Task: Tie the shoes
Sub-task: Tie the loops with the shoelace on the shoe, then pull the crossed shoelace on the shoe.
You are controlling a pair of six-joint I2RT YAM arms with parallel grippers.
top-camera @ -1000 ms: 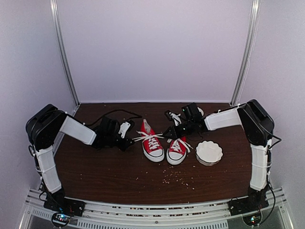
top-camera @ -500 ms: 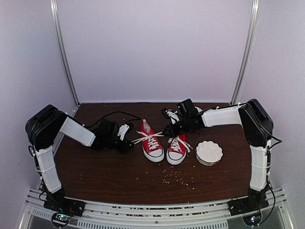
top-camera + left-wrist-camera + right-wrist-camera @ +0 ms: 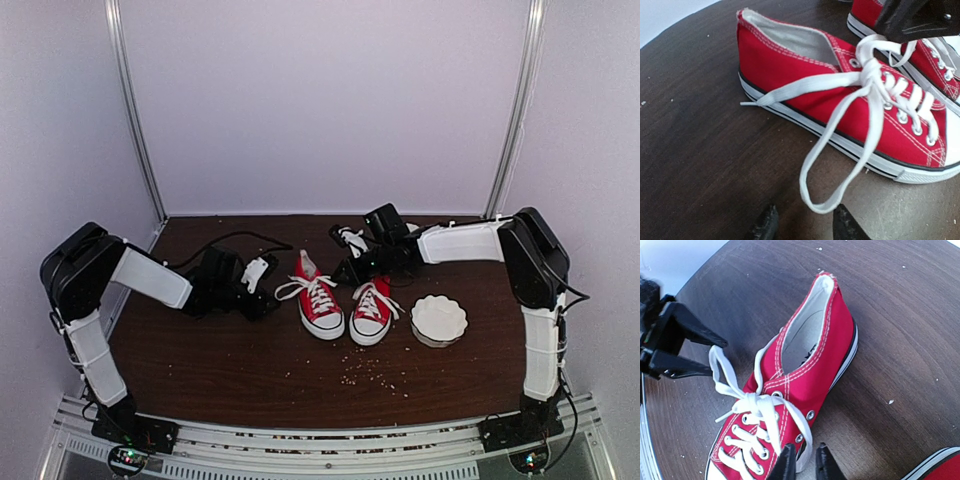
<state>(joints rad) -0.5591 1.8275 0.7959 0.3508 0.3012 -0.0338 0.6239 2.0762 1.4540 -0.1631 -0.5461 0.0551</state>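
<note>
Two red sneakers stand side by side, the left shoe (image 3: 320,306) and the right shoe (image 3: 372,311). The left shoe (image 3: 850,105) has a knotted bow. Its left lace loop (image 3: 840,170) lies slack on the table and ends just ahead of my left gripper (image 3: 805,226), which is open and holds nothing. My right gripper (image 3: 805,463) sits at that shoe's (image 3: 805,360) other side. Its fingers are nearly together, with the right lace loop (image 3: 807,437) between them. In the top view the left gripper (image 3: 262,290) and the right gripper (image 3: 351,270) flank the left shoe.
A white scalloped bowl (image 3: 439,319) stands right of the right shoe. Small crumbs (image 3: 375,372) are scattered in front of the shoes. The right shoe's sole (image 3: 940,464) shows at the right wrist view's corner. White walls enclose the brown table (image 3: 230,360).
My left gripper has let go of the left loop, which was taut and now lies slack, and has drawn back left. My right gripper has moved left and back toward the left shoe.
</note>
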